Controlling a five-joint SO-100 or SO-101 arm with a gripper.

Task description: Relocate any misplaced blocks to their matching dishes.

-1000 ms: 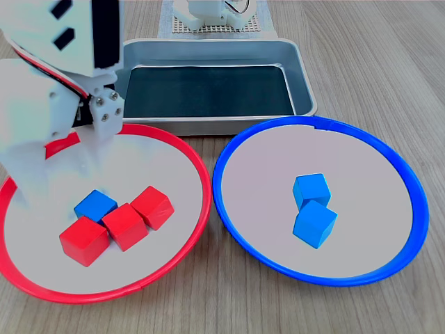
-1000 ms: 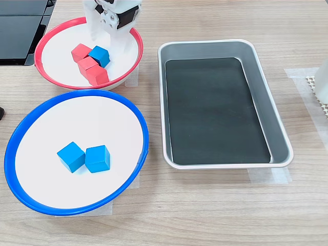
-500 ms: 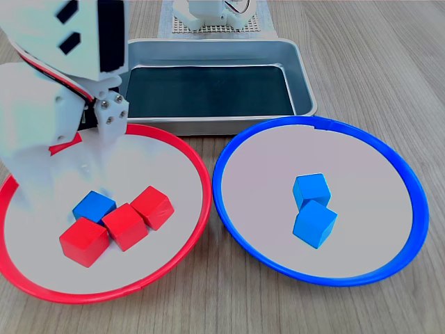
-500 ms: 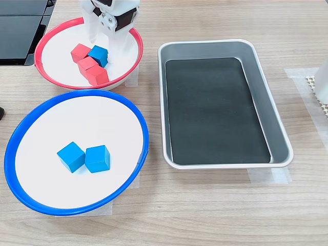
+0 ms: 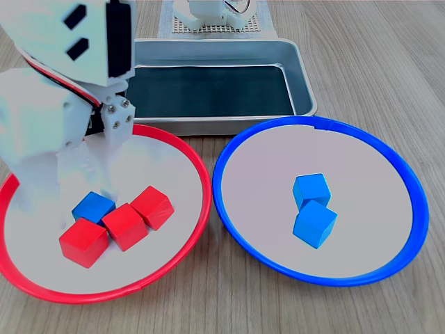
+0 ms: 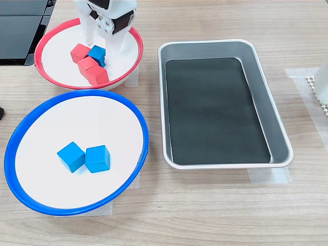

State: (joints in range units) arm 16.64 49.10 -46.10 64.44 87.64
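Oddly, 1 blue cube (image 5: 93, 207) among reds

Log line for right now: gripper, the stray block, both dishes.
gripper: open, straddling blue block | red-rimmed dish: three red blocks plus that blue one | blue-rimmed dish: two blue blocks | tray: empty

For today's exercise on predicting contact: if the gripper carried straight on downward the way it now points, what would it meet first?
Most likely the blue block in the red-rimmed dish: the open gripper points down with its fingers either side of it. Their height above it is unclear.
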